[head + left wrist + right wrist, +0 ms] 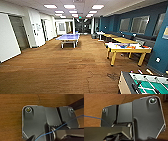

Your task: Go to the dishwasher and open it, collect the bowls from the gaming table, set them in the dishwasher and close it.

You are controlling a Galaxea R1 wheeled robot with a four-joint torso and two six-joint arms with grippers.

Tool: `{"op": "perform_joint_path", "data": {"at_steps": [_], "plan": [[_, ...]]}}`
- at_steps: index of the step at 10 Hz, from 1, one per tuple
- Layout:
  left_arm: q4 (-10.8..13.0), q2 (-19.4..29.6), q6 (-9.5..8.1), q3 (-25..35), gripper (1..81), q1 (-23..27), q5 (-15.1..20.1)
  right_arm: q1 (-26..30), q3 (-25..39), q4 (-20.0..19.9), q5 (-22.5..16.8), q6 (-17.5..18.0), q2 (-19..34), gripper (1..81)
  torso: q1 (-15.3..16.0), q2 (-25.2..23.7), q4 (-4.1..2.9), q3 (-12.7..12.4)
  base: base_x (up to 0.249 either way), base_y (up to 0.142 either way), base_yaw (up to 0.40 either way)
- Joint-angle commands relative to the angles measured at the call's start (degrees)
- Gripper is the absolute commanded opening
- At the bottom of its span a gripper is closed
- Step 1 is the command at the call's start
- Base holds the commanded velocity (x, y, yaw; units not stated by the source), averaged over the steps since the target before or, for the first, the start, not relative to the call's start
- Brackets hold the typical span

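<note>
The head view looks down a long room with brown wood-pattern flooring (62, 67). At about 2 o'clock, against the dark teal wall (160, 47), stands the gaming table (126, 46): a long white top on yellow legs, with some small coloured items lying on it, blue and orange among them. They are too blurred to say whether any is a bowl. Beyond it, farther toward 1 o'clock, a row of yellow wooden-topped tables (120, 38) runs along the same wall. At 12 o'clock, well down the room, sits a blue table-tennis table (68, 37). At 4 o'clock, close to the camera, the corner of a foosball table (145, 85) shows its green field and rods. White walls and a doorway (18, 32) line the 10 o'clock side.

Both wrist views look down at the same brown floor past the robot's own dark plate; a thin blue cable (65, 125) crosses the left one. Whether either gripper's fingers are spread or pressed together cannot be told. The gaming table is well apart from both arms.
</note>
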State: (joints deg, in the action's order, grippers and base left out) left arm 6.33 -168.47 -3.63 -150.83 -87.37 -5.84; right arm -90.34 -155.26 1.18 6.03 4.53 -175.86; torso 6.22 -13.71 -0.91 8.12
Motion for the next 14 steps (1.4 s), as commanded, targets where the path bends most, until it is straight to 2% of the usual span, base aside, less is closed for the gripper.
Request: {"op": "perform_joint_path", "data": {"at_steps": [1,14], "plan": [[0.4,0.5,0.12,0.0,81.1,2.2,2.9,2.2,0.2,0.4,-3.0,-0.1,-0.3,81.1,0.0,0.0,0.0,0.0,0.205,0.0,0.0],[0.6,0.2,0.21,0.0,81.1,2.0,2.9,1.7,0.5,0.3,-3.0,0.0,-0.5,81.1,0.0,0.0,0.0,0.0,0.205,0.0,0.0]]}}
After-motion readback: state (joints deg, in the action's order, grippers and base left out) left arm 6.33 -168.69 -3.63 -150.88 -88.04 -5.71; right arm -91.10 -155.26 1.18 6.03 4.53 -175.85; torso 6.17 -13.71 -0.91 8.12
